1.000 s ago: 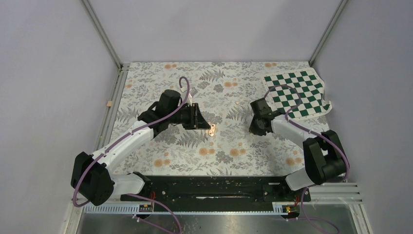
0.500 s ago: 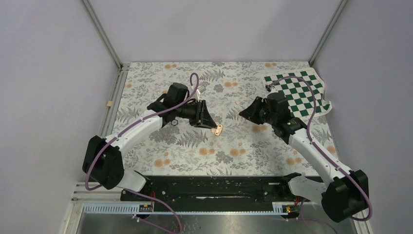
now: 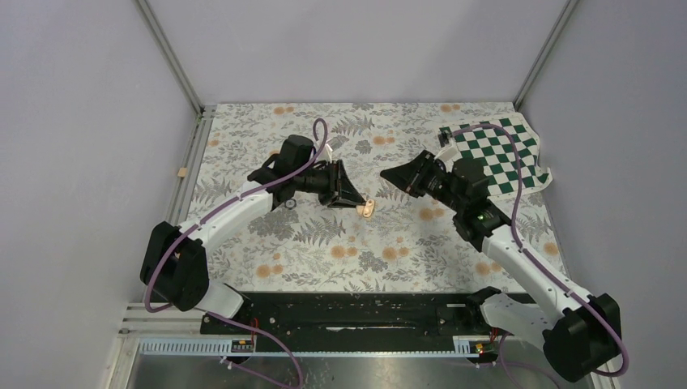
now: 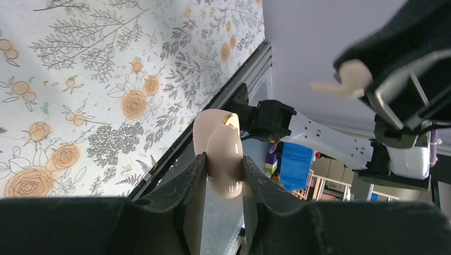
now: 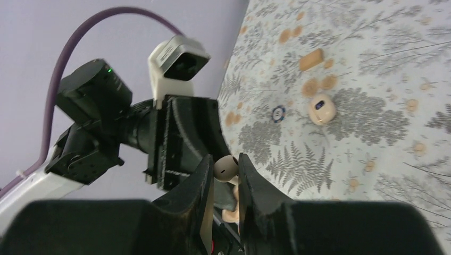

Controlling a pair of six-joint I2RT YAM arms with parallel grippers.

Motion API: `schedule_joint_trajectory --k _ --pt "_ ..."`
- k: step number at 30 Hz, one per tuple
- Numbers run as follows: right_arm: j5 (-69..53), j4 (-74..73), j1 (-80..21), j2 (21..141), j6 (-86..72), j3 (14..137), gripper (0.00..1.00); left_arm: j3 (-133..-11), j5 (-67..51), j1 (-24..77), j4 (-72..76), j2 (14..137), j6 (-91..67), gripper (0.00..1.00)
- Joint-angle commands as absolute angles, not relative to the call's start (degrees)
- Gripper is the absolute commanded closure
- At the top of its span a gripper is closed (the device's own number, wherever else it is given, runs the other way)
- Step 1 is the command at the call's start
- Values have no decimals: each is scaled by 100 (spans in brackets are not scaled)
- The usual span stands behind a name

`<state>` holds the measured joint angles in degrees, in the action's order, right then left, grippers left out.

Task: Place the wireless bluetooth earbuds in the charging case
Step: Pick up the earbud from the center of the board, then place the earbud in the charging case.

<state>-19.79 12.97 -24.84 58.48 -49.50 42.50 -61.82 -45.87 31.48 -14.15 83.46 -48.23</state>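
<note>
The left gripper (image 4: 223,160) is closed on the charging case (image 4: 219,139) and holds it over the floral table (image 3: 324,243). The right gripper (image 5: 225,162) pinches one earbud (image 5: 226,168) between narrow jaws, near the case. A pale round object lies on the table, beside a small black ring (image 5: 279,113).

The left fingers (image 3: 352,199) pinch the charging case (image 3: 368,210), right fingers (image 3: 397,173) near, over floral cloth (image 3: 243,130).

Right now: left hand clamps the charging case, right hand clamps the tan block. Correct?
Not quite. The right hand clamps an earbud, not the tan block, which lies on the table; the right wrist view shows it. The left hand does clamp the charging case.
</note>
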Motion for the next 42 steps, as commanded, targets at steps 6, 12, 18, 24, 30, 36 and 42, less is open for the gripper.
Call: schedule_joint_trajectory --k 6,12,18,24,30,36,42 --pt "-2246 2439 -2899 6127 -5323 4118 87 -6405 -3864 3113 -1482 8080 -5134 84" --pt "-2235 2474 -2959 6231 -5199 3978 87 -6338 -3866 3093 -1281 8052 -5363 84" --pt "-2238 2890 -3047 6438 -5299 3749 87 -6265 -3918 3064 -1081 8051 -5577 85" --pt "-2179 3031 -3119 6571 -5253 3754 87 -6247 -3934 3066 -1047 8042 -5624 85" --pt "-2040 3013 -3128 6549 -5174 3729 87 -6202 -3980 3058 -1028 8046 -5643 85" --pt "-1976 2984 -3119 6555 -5072 3694 87 -6134 -4064 3034 -877 8016 -5764 84" --pt "-1957 3296 -3124 6624 -5090 3502 88 -6037 -4175 3006 -731 8033 -5836 84"
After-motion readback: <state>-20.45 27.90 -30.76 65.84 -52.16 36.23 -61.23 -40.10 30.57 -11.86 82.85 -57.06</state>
